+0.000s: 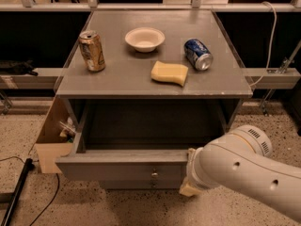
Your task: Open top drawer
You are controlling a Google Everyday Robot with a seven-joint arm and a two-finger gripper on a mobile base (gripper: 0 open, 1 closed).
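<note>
The top drawer (117, 169) of the grey cabinet stands pulled far out, its inside dark and empty as far as I can see. Its small round metallic knob (154, 174) shows at the centre of the front panel. My white arm (240, 173) reaches in from the lower right. My gripper (189, 172) is at the right part of the drawer's front panel, mostly hidden behind the wrist.
On the cabinet top (117, 81) are a gold can (92, 51), a white bowl (145, 39), a yellow sponge (169, 73) and a blue can (198, 54) on its side. A cardboard box (52, 138) stands at the cabinet's left. A lower drawer's knob (154, 183) shows below.
</note>
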